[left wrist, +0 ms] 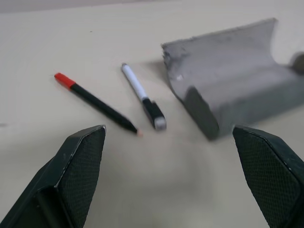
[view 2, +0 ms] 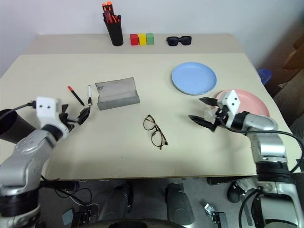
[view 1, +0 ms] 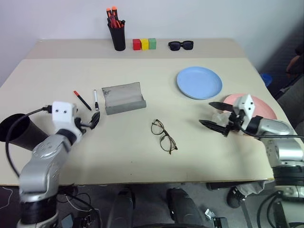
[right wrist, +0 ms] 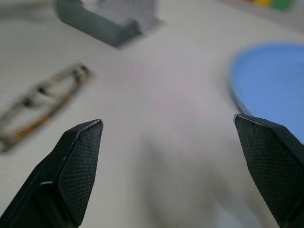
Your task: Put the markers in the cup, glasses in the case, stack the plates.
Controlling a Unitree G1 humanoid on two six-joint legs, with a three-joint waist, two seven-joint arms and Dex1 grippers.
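Note:
Two markers lie side by side left of the case: one black with a red cap (view 1: 82,100), one white with black ends (view 1: 95,99). The grey case (view 1: 123,98) stands open. My left gripper (view 1: 90,121) is open just short of the markers, nothing between its fingers (left wrist: 80,161). The black cup (view 1: 18,130) stands upright at the table's left edge, partly behind my left arm. The wire-frame glasses (view 1: 164,136) lie mid-table. The blue plate (view 1: 199,82) and the pink plate (view 1: 263,107) sit at the right. My right gripper (view 1: 205,113) is open beside the pink plate, pointing toward the glasses.
At the back edge stand a black pen holder (view 1: 117,35) with orange-capped markers, three coloured blocks (view 1: 144,44) and black sunglasses (view 1: 181,45). The table's front edge runs just below both arms.

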